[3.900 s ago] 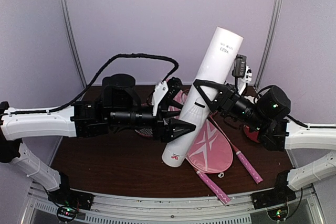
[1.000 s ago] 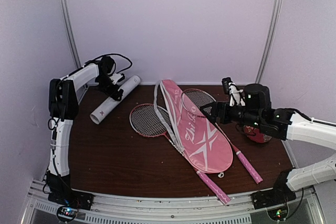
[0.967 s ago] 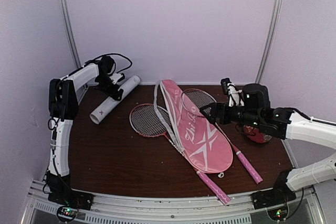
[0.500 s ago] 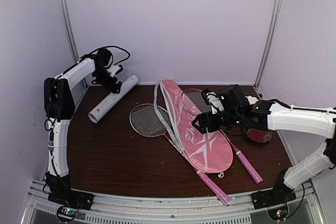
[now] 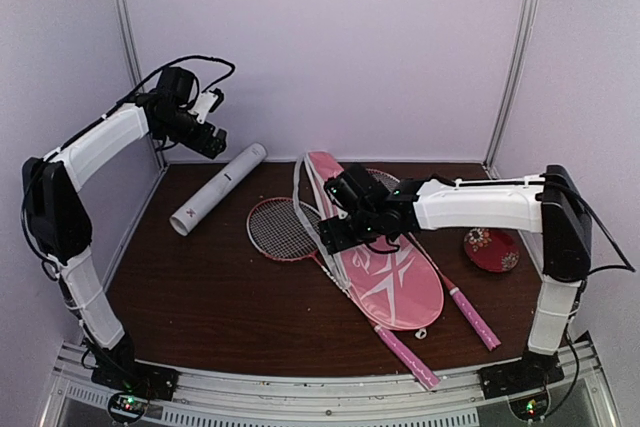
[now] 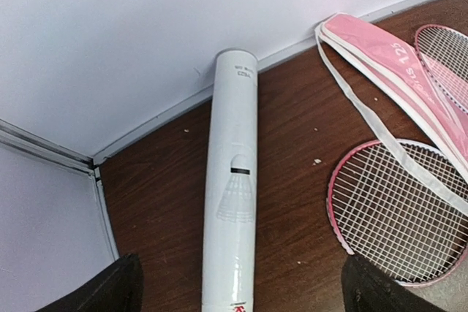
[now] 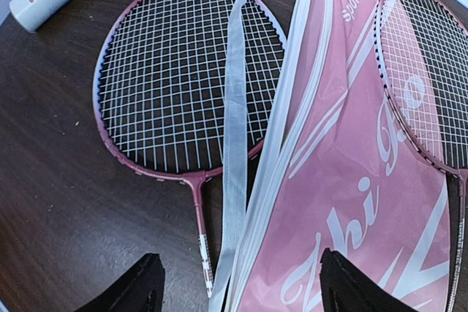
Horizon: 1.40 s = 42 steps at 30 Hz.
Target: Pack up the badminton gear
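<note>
Nearest the arm bases, the left racquet (image 5: pixel 283 230) and right racquet (image 5: pixel 470 315) are lying on the table (image 5: pixel 200 297) with their pink handles pointing toward the front edge. The pink cover (image 5: pixel 395 272) is lying between them, its white strap (image 7: pixel 235 107) trailing across the left racquet's strings. The right gripper (image 5: pixel 332 235) is hovering just above that spot — jaws spread, holding nothing. The red dish (image 5: pixel 490 249) is sitting off to the right. Farther back, the white tube (image 5: pixel 215 190) is lying by the wall, and the left gripper (image 5: pixel 215 145) is hanging over it — jaws wide apart, empty.
</note>
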Each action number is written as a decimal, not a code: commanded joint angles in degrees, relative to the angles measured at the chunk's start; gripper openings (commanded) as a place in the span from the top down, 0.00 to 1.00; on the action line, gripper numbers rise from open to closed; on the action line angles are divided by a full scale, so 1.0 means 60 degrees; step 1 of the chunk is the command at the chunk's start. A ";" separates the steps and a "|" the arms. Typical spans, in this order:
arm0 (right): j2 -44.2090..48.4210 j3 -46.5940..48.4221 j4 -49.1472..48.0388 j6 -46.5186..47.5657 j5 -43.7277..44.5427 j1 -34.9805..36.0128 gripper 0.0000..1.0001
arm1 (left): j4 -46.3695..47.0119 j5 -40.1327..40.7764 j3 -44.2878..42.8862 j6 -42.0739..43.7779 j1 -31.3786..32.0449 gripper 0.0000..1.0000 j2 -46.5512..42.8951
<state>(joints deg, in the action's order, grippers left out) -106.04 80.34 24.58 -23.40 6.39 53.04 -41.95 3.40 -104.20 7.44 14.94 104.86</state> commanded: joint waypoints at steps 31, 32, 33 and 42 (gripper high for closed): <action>-0.1894 0.2290 0.1971 0.0162 0.1898 -0.0651 1.00 | 0.1795 -0.0335 0.2775 -0.0816 0.0711 0.02 -0.2328; -0.1651 0.2157 0.1831 0.0237 0.1799 -0.0651 1.00 | 0.1800 -0.0417 0.2744 -0.0827 0.0726 0.02 -0.2337; -0.1423 0.2104 0.1784 0.0357 0.1699 -0.0651 1.00 | 0.1793 -0.0515 0.2696 -0.0848 0.0723 0.02 -0.2351; 0.0599 0.1416 0.1429 0.1568 0.0814 -0.0642 1.00 | 0.1778 -0.1761 0.2427 -0.0657 0.0780 0.02 -0.2717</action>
<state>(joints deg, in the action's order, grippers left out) -107.74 91.33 36.01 -18.24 13.39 49.04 -34.00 -2.90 -87.66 3.01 19.20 91.02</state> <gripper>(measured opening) 0.031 0.978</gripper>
